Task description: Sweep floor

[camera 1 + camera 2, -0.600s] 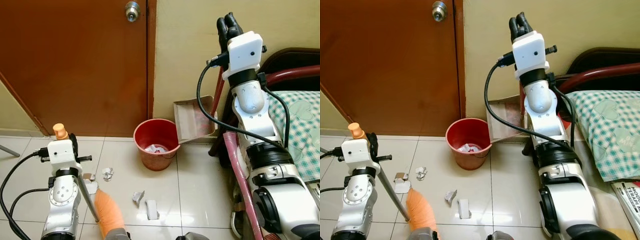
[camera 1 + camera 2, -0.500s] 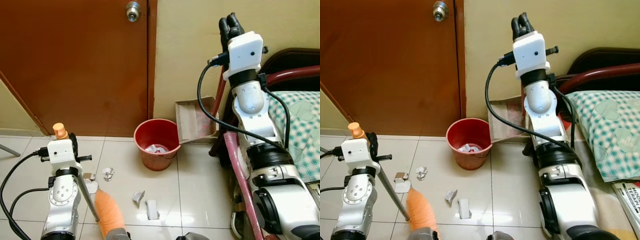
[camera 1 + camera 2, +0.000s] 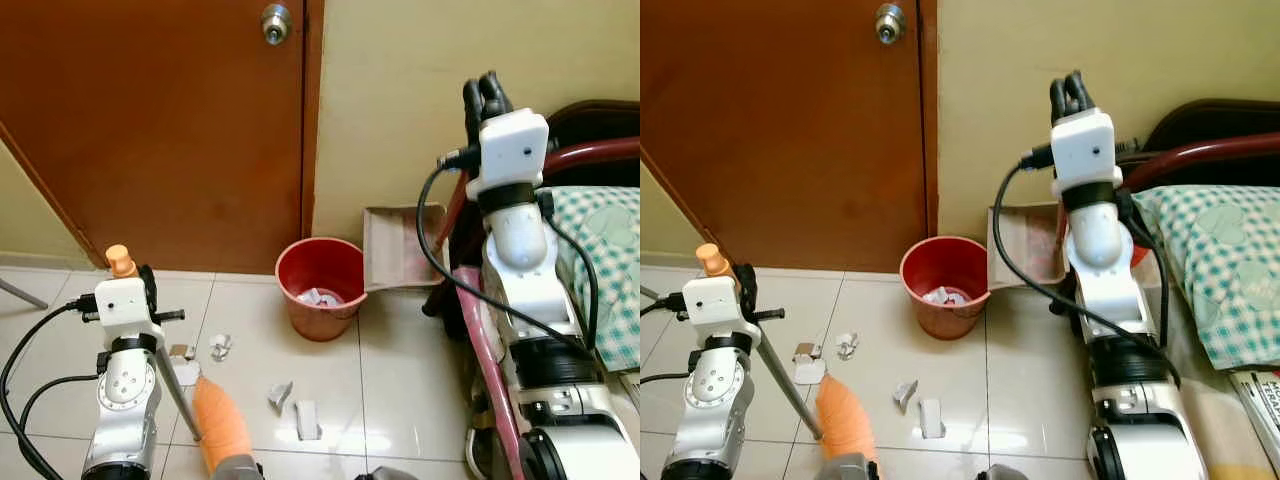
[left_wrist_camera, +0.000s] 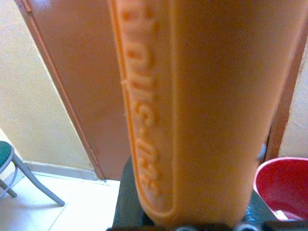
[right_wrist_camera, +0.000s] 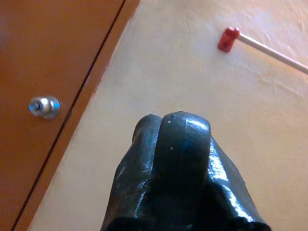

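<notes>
Overhead, the brown door (image 3: pixel 160 130) backs the tiled floor (image 3: pixel 400 380). Low down, the left gripper (image 3: pixel 122 268) is clamped on the orange broom (image 3: pixel 220 425), handle slanting to bristles just beside the paper scraps (image 3: pixel 295 410). These lie between broom and red bucket (image 3: pixel 322 298). Raised, the right gripper (image 3: pixel 484 95) is closed, the dustpan (image 3: pixel 400 250) below it. Embossed handle lettering is unreadable.

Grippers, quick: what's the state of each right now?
Left gripper: closed on the orange broom handle.
Right gripper: closed, raised in front of the wall; what it holds, if anything, cannot be told.
</notes>
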Controlling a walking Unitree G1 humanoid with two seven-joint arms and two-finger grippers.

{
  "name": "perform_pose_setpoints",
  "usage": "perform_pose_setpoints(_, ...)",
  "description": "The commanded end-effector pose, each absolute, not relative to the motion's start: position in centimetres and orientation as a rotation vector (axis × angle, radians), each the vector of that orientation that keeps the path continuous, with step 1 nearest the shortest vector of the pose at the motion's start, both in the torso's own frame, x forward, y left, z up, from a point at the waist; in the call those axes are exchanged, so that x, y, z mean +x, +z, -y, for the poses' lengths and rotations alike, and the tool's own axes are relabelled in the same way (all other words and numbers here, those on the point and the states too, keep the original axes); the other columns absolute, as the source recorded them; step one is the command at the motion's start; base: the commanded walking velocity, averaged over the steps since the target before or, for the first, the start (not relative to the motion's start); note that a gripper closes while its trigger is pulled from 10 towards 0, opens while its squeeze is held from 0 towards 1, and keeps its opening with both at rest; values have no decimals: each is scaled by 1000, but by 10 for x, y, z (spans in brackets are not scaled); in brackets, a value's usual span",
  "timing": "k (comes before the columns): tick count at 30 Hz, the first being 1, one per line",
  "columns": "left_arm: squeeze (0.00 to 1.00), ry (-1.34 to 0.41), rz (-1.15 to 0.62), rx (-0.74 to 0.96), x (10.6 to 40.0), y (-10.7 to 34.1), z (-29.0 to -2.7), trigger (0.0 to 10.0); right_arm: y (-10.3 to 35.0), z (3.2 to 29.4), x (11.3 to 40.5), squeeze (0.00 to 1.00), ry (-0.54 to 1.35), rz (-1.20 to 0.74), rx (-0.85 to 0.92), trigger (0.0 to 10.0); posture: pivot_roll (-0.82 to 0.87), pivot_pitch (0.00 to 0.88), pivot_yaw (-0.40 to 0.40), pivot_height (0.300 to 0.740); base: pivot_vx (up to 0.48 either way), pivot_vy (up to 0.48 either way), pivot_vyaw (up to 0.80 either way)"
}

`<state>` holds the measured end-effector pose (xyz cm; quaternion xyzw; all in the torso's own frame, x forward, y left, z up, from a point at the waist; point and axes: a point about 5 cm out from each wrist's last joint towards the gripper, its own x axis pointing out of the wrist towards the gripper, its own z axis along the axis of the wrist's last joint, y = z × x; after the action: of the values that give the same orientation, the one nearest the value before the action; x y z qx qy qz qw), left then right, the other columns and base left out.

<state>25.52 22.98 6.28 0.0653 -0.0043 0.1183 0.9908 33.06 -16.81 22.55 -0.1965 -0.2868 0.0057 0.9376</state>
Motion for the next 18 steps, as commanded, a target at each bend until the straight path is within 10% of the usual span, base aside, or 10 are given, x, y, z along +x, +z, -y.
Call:
perform_pose_setpoints(1,0,221,-11,147,256,60,-229,10000,231,180,328,0,-26,585,-450,10000,23,0,-3,740,0,0,0)
perform_pose_setpoints(18,0,226,-18,148,254,58,-229,10000,263,172,335,0,-2,632,-225,10000,28,0,-3,740,0,0,0)
